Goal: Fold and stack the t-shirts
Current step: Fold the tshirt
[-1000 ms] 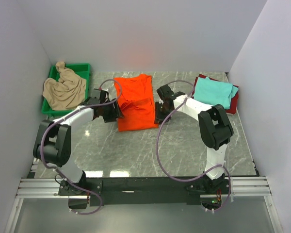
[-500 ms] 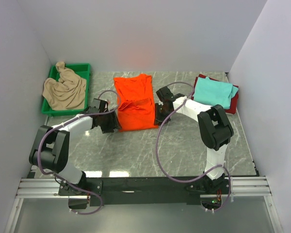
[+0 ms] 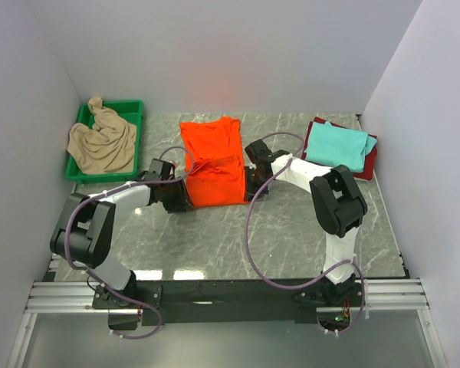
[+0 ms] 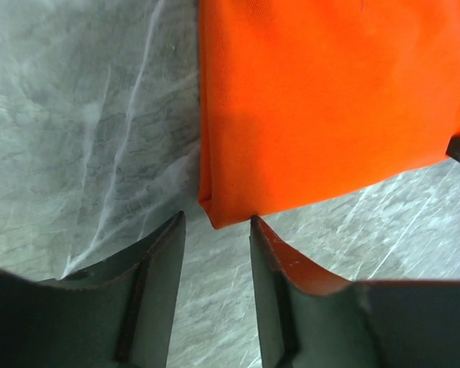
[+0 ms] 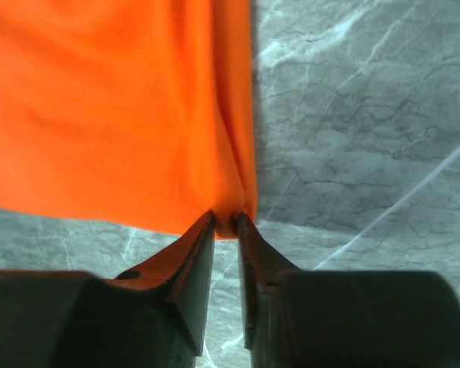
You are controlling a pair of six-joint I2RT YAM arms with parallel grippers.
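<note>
Left claw sits at the near-left corner of the orange t-shirt and right claw at its near-right corner; the shirt lies flat mid-tabletop (top view). Left wrist view: jaws apart, shirt corner just inside the gap, not pinched. Right wrist view: fingertips closed onto the folded edge, cloth gripped between them.

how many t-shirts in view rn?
4: orange t-shirt mid-table, beige t-shirt in the green tray, teal t-shirt stacked on a dark red t-shirt at right. More could be hidden underneath.
</note>
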